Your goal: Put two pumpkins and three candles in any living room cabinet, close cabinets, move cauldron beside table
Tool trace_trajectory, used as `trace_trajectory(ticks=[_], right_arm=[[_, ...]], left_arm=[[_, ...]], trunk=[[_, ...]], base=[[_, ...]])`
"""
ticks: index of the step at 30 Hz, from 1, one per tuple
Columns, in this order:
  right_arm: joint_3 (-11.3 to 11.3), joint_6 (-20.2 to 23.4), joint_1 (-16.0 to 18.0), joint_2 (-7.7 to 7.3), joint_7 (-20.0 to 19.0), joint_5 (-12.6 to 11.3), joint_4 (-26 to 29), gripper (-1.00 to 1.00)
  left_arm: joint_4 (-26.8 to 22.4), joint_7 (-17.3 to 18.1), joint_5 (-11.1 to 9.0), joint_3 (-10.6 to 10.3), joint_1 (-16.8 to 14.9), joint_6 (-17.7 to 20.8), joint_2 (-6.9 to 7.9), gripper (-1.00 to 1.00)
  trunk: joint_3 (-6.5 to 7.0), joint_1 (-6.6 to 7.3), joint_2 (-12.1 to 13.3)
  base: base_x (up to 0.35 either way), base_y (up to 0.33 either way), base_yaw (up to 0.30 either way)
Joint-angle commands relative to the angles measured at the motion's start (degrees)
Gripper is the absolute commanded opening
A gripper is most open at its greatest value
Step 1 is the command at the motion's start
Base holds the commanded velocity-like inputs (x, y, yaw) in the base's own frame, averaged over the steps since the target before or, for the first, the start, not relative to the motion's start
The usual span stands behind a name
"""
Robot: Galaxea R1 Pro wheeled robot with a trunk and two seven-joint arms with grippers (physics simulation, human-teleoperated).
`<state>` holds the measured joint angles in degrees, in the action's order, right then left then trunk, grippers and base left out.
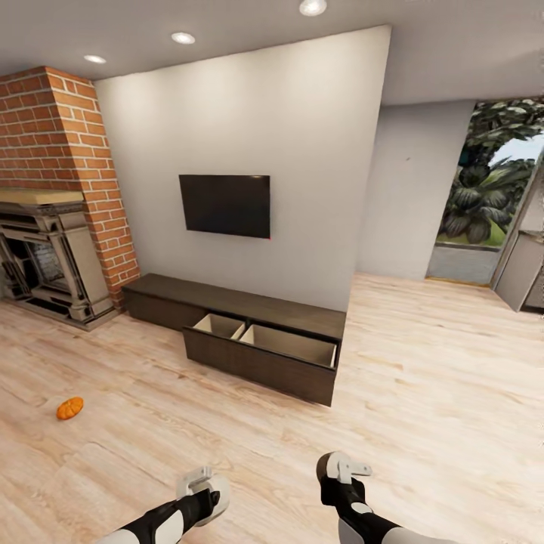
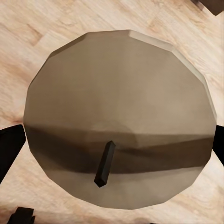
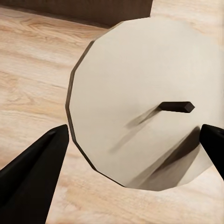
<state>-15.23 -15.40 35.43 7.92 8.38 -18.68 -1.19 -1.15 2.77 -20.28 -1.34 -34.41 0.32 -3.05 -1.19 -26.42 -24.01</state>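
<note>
A grey candle (image 2: 121,84) with a dark wick sits between the black fingers (image 2: 10,148) of my left gripper (image 2: 114,149), which is shut on it. My right gripper (image 3: 133,147) is shut on a second pale candle (image 3: 140,70). In the head view both grippers, left (image 1: 201,483) and right (image 1: 344,468), hang low over the plank floor. The dark-brown cabinet (image 1: 249,306) stands ahead against the wall, with one wide drawer (image 1: 261,351) pulled out and its tan inside showing nothing. One orange pumpkin (image 1: 69,408) lies on the floor at the left.
A red-brick fireplace (image 1: 53,227) with a grey-black surround stands at the far left. A black TV (image 1: 224,205) hangs on the wall above the cabinet. At the right an open doorway (image 1: 487,204) gives onto greenery. Bare wood floor (image 1: 423,378) stretches between me and the cabinet.
</note>
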Motion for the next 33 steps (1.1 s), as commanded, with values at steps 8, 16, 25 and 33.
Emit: trace_trajectory(ticks=[8, 16, 25, 33], right_arm=[[-0.50, -0.24, 0.08, 0.08, 0.14, -0.48, -0.13, -1.00], [-0.50, -0.23, 0.08, 0.08, 0.08, -0.48, -0.13, -1.00], [-0.50, -0.23, 0.08, 0.08, 0.06, -0.48, -0.13, -1.00], [-0.50, -0.28, 0.01, 0.08, 0.06, -0.48, -0.13, -1.00]], left_arm=[[0.01, 0.15, -0.46, -0.15, -0.05, 0.03, -0.03, -1.00], [0.01, 0.17, -0.46, -0.15, -0.05, 0.03, -0.03, -1.00], [0.01, 0.18, -0.46, -0.15, -0.05, 0.03, -0.03, -1.00], [0.01, 0.18, -0.46, -0.15, -0.05, 0.03, -0.03, -1.00]], trunk=[[-0.09, -0.04, -0.13], [0.19, -0.04, -0.13], [0.61, -0.04, -0.13], [1.00, -0.04, -0.13]], base=[[0.164, 0.133, -0.068], [0.261, 0.221, -0.218], [0.261, 0.234, -0.228], [0.261, 0.226, -0.225]])
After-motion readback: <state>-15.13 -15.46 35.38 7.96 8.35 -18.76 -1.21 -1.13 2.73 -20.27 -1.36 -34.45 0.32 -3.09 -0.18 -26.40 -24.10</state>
